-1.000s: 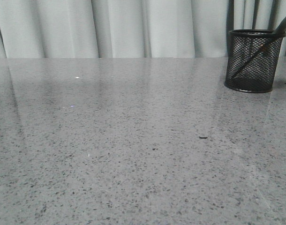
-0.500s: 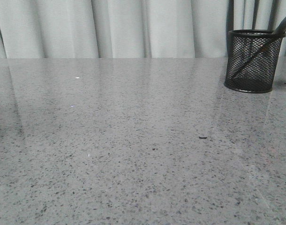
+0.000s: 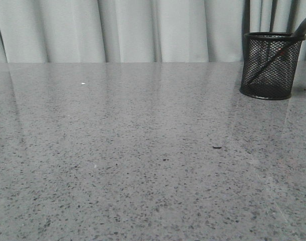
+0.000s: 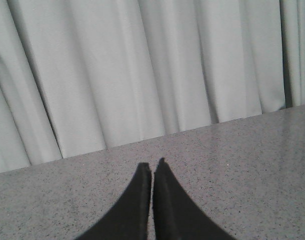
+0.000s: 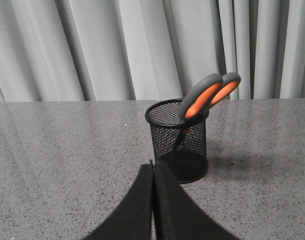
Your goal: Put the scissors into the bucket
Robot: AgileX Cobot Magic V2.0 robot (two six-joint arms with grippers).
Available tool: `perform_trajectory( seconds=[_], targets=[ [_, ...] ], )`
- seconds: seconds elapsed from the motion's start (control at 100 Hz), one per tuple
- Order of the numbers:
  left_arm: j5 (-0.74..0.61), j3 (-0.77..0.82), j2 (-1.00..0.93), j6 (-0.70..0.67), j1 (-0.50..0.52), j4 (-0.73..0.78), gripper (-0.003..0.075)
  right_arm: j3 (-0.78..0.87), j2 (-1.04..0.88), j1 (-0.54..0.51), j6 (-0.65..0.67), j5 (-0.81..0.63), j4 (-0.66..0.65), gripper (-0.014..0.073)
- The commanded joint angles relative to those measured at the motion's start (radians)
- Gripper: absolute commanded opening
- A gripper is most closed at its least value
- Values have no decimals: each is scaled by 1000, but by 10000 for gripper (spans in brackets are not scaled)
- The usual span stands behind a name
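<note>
The black wire-mesh bucket point(image 3: 269, 66) stands upright at the far right of the grey table; it also shows in the right wrist view point(image 5: 178, 140). The scissors point(image 5: 208, 95), with grey and orange handles, stand inside it, handles leaning out over the rim; in the front view the blades show through the mesh and part of the handles shows at the frame edge. My right gripper point(image 5: 153, 164) is shut and empty, a short way in front of the bucket. My left gripper point(image 4: 152, 165) is shut and empty over bare table. Neither gripper shows in the front view.
The grey speckled table point(image 3: 143, 150) stretches across the front view. A pale curtain point(image 3: 143, 30) hangs behind its far edge. A small dark speck point(image 3: 217, 147) lies on the table right of the middle.
</note>
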Motion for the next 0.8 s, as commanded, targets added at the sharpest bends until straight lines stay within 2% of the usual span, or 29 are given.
perform_trajectory(
  seconds=[0.0, 0.73, 0.79],
  targets=[
    [-66, -22, 2, -13, 2, -14, -20, -23, 6, 1, -11, -60, 8, -69],
    [-68, -16, 2, -13, 2, -14, -20, -23, 6, 1, -11, -60, 8, -69],
    [-69, -10, 2, -13, 2, 25, -20, -23, 6, 1, -11, -60, 8, -69]
  ],
)
